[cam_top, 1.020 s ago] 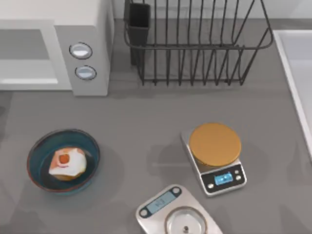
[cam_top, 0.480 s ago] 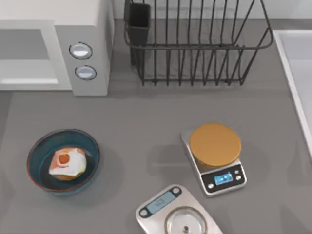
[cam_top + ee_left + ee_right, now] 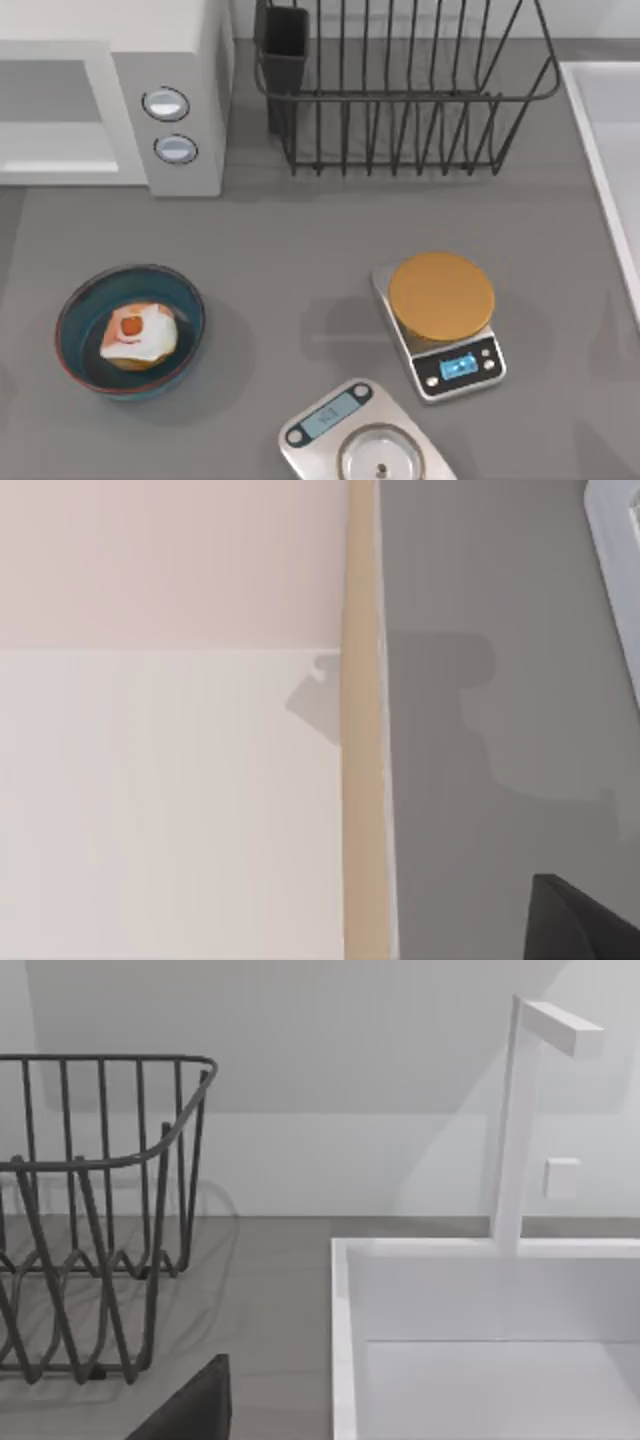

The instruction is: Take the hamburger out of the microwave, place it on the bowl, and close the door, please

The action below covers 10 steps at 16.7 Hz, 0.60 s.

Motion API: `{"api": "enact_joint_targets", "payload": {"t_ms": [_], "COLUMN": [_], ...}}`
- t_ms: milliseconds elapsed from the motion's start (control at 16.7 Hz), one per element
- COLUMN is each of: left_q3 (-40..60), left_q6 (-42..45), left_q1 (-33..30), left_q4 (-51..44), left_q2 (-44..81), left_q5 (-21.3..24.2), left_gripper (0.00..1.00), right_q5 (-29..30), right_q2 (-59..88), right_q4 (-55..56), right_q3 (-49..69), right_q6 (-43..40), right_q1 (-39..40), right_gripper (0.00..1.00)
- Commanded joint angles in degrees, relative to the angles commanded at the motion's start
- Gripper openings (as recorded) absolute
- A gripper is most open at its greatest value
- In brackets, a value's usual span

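Note:
The hamburger [image 3: 138,336], a pale bun with an orange-red patch, lies inside the blue bowl [image 3: 72,303] at the table's left front. The white microwave [image 3: 170,60] stands at the back left, its two round knobs on the side panel. Its front shows a grey and pale recess [image 3: 55,110]; I cannot tell where the door stands. A dark part of my left gripper [image 3: 580,920] shows over grey table beside a tan edge. A dark part of my right gripper [image 3: 190,1405] shows near the rack and sink. Neither holds anything that I can see.
A black wire dish rack [image 3: 400,90] fills the back middle. Two kitchen scales sit front right of centre: one with an orange disc [image 3: 440,297], one with a steel plate [image 3: 375,455]. A white sink [image 3: 480,1340] with a faucet [image 3: 520,1110] borders the right side.

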Motion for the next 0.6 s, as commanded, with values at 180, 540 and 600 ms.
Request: {"api": "enact_joint_targets", "payload": {"t_ms": [180, 540, 600], "left_q3": [-2.9, -12.8, -14.0], "left_q6": [0.0, 0.2, 0.3], "left_q1": [0.0, 0.3, 0.3], "left_q4": [4.0, 19.3, 20.8], "left_q2": [1.3, 6.1, 6.7], "left_q5": [0.0, 0.3, 0.3], "left_gripper": [0.00, 0.00, 0.00], "right_q5": [0.0, 0.0, 0.0], "right_q2": [0.0, 0.0, 0.0], "right_q4": [0.0, 0.0, 0.0], "right_q3": [0.0, 0.0, 0.0], "right_q6": [0.0, 0.0, 0.0], "right_q1": [0.0, 0.0, 0.0], "right_gripper": [1.00, 1.00, 1.00]}}
